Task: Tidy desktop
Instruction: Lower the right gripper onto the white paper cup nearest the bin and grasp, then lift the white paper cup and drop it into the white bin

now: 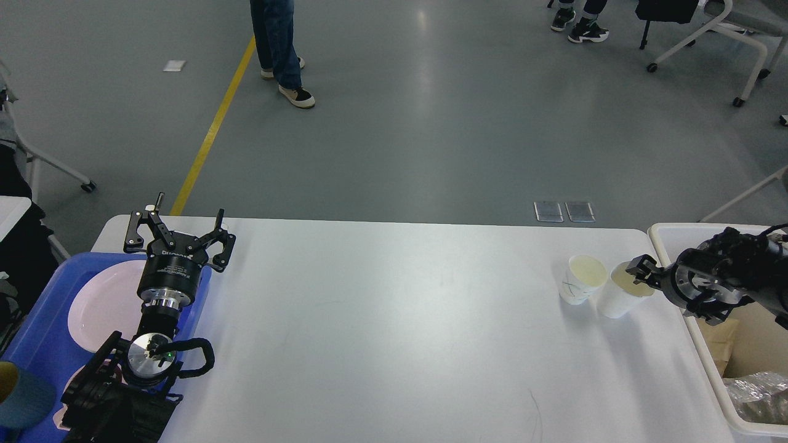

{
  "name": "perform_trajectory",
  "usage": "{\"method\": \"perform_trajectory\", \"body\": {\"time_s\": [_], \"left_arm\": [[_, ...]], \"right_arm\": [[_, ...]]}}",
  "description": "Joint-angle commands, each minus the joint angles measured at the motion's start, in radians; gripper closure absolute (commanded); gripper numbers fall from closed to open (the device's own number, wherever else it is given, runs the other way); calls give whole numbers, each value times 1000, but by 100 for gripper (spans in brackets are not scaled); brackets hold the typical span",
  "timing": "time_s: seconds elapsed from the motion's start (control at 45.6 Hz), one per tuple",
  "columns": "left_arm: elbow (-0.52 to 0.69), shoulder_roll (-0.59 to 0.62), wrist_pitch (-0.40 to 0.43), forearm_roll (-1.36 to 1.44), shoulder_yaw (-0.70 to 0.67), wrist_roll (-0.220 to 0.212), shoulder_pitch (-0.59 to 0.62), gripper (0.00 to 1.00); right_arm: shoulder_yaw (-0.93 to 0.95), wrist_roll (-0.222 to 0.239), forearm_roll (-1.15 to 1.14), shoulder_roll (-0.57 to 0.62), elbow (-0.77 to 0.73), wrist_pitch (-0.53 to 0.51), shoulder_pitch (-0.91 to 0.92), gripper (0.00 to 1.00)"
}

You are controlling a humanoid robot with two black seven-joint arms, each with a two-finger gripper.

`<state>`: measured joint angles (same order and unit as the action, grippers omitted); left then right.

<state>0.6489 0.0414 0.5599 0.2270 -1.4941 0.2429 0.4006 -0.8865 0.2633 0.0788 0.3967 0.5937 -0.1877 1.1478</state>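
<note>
The desktop (381, 332) fills the middle of the head view, a wide white top with rounded far corners; two paper cups stand on it near its right end, and nothing else rests on its bare middle. The left cup (582, 280) is upright and open-mouthed, with a thin dark mark on its side; the right cup (622, 292) stands just beside it, the two touching or nearly so.

The right gripper (640, 272) reaches in from the right edge, its fingertips at the rim of the right cup; whether the fingers clamp the rim I cannot tell, since they show dark and small.

The left gripper (184, 229) hangs over the desktop's far left corner with its two fingers spread wide apart, holding nothing.

One blue tray (31, 326) lies at the left end, under the left arm; one pale plate (101, 304) sits in it, and the edge of a second pale piece shows lower down, mostly hidden; one blue-grey cup (21, 403) shows at the tray's near corner.

One cream bin (699, 329) stands at the right end; inside it lie one brown paper piece (720, 344) and one crumpled clear wrapper (760, 397).
</note>
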Motion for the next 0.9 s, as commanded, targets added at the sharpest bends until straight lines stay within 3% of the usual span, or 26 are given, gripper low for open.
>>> {"method": "perform_trajectory", "body": {"time_s": [0.0, 0.197, 0.351, 0.876], "left_arm": [[0, 0, 0, 0, 0, 0, 1, 4], [-2, 0, 0, 0, 0, 0, 0, 4], [0, 0, 0, 0, 0, 0, 1, 4], [0, 0, 0, 0, 0, 1, 1, 4]], "right_arm": [[1, -1, 1, -12, 1, 40, -19, 8], [35, 1, 2, -15, 0, 50, -31, 50], [41, 1, 9, -15, 6, 40, -39, 99], [44, 4, 53, -2, 17, 54, -33, 100]]}}
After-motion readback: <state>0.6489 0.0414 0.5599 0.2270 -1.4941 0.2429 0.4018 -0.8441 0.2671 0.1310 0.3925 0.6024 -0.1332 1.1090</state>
